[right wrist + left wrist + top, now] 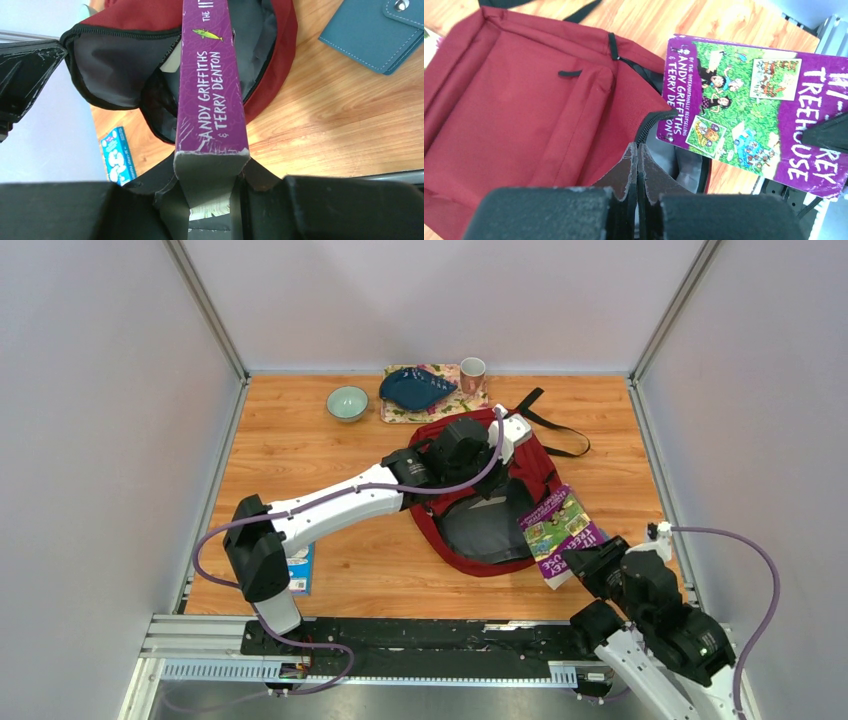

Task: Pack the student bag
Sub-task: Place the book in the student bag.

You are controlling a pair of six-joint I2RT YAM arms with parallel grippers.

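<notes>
Right end effector (pixel 210 182) clamped at a narrow gap on the top end of the purple paperback book (pixel 212 100), spine up, far end reaching over the open mouth of the large dark red fabric backpack with black straps (pixel 538 472). Backpack flat on the wooden surface (pixel 300 450), right of centre, mouth toward the near edge. Left end effector (pixel 638 165) pinched fully together at the zippered rim, seemingly lifting it so the mouth gapes.

Slide the book forward along its own length, bottom end first, low into the grey lining. Hold the rim raised until well past halfway. Watch the leading corner against the black zipper trim; tilt down slightly if snagging. Release only once resting inside.
</notes>
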